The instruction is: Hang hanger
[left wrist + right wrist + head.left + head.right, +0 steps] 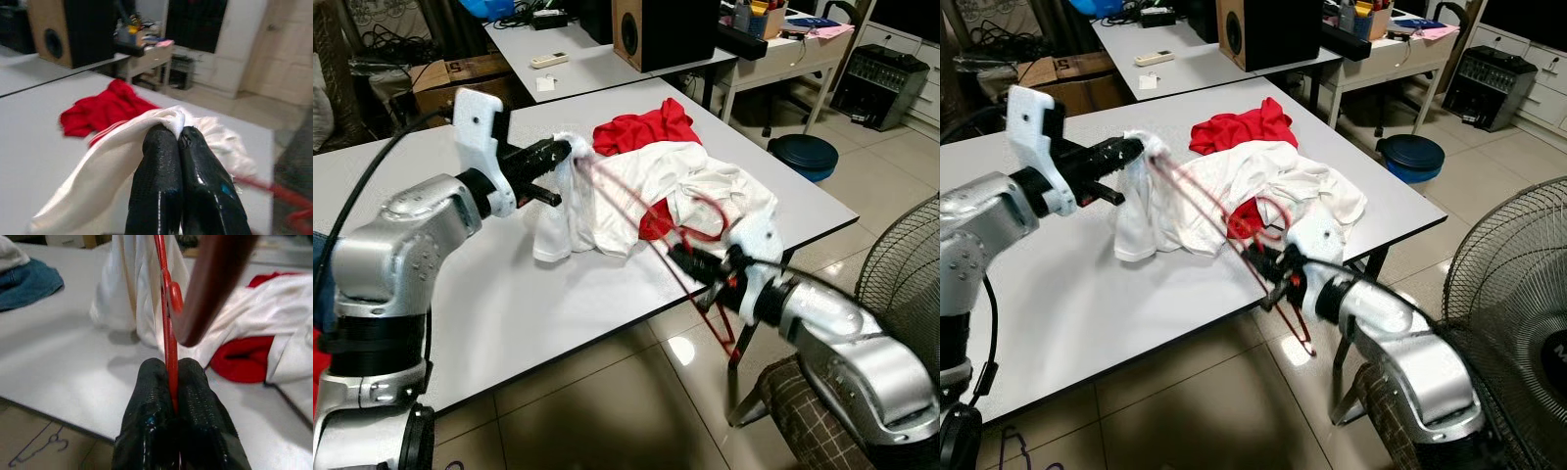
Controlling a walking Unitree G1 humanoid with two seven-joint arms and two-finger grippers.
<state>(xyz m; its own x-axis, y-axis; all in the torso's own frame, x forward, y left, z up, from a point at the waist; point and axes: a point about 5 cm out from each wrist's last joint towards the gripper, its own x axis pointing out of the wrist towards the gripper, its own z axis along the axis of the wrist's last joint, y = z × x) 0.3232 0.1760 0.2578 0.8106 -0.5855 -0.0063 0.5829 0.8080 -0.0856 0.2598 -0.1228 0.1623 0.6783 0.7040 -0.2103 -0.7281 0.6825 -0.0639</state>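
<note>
Head stereo pair: high, facing forward and down over grey rectangular tabletop (pixel 509 304), mid-range, both sharing crumpled white cloth garment (pixel 1185 206) and tiled floor | left wrist: close, along black fingers (pixel 161 186) toward wooden speaker box (pixel 49 29) | right wrist: very close, low, across same tabletop and white garment

The left silver arm reaches forward, elbow bent, its wrist level. The left gripper (pixel 570 150) has its two long black fingers (pixel 161 166) pressed together, pinching a fold of white cloth garment (pixel 122 147) at their tips. The right silver arm extends inward, wrist low. The right gripper (pixel 1255 257) is clamped on a thin red wire hanger (pixel 168 342), which runs straight out beyond the fingertips (pixel 195 377).
</note>
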